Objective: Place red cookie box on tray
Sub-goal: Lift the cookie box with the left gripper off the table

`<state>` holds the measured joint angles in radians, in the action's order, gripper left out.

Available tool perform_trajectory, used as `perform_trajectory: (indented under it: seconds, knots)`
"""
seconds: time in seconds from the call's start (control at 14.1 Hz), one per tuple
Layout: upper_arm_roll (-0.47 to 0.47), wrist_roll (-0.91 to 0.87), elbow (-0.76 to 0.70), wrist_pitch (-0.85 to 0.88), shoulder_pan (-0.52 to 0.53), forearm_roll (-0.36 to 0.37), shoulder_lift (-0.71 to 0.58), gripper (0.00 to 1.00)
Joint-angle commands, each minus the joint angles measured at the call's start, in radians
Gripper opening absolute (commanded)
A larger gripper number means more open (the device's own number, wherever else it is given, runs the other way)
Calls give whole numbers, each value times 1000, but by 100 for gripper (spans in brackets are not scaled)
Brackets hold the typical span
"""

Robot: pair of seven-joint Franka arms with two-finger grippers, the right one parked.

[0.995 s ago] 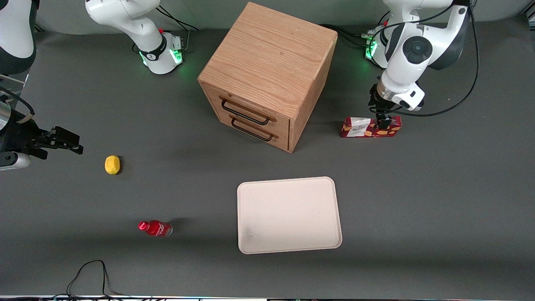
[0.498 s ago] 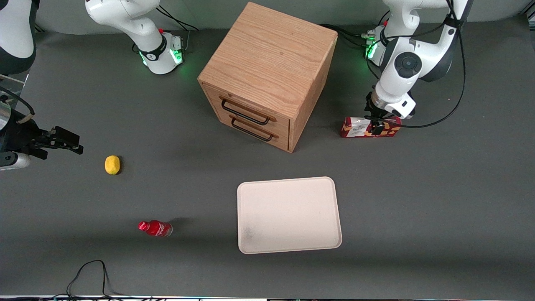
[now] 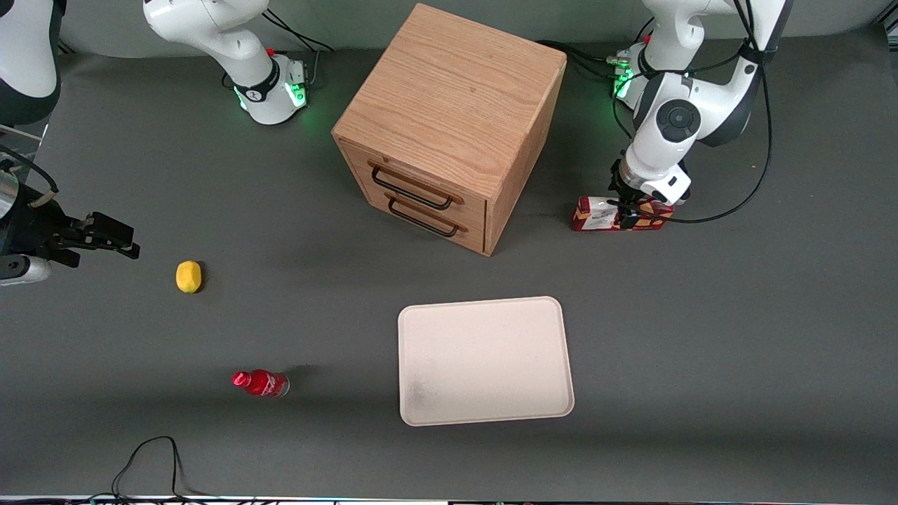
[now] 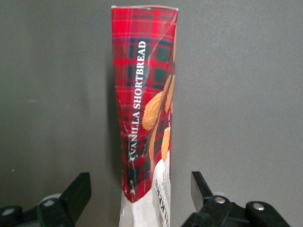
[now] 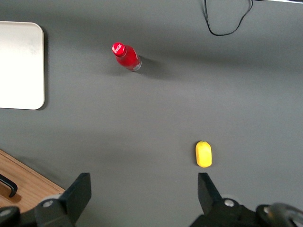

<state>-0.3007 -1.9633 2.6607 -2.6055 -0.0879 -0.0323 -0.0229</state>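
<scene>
Front view: the red cookie box (image 3: 609, 214) stands on its long edge on the dark surface (image 3: 736, 337), beside the wooden drawer cabinet (image 3: 449, 126) and toward the working arm's end. The gripper (image 3: 630, 216) is down at the box, its wrist partly covering one end, so that the fingers can straddle the narrow width. The tray (image 3: 484, 361) lies bare, nearer the camera than the box and well apart from it; the placement is judged not yet begun. A lemon (image 3: 188, 276) and a small red bottle (image 3: 261, 383) lie toward the parked arm's end, away from the likely carrying path.

Left wrist view: the red cookie box (image 4: 147, 109) runs lengthwise between the two fingers (image 4: 201, 189), which stand wide, one on each side, with surface showing in both gaps. Neither finger touches the cardboard. The box sits roughly midway, an alignment suited to closing on its broad faces.

Right wrist view: the tray (image 5: 21, 66), bottle (image 5: 126, 57) and lemon (image 5: 203, 154) appear; the box does not.
</scene>
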Motion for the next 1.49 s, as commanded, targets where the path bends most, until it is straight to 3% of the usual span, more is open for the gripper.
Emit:
perform_trajectory:
  seconds: [0.0,0.07,0.21,0.71,1.0,1.42]
  knots:
    - [0,-28,7,-7,10,31,1,38]
    - [0,-28,7,-4,10,31,1,21]
    - [2,-28,5,-2,11,29,1,1]
    - [11,-26,-39,73,13,29,-21,0]
    - [41,-14,-229,376,14,31,-58,0]
    - [84,29,-626,852,14,57,-77,0]
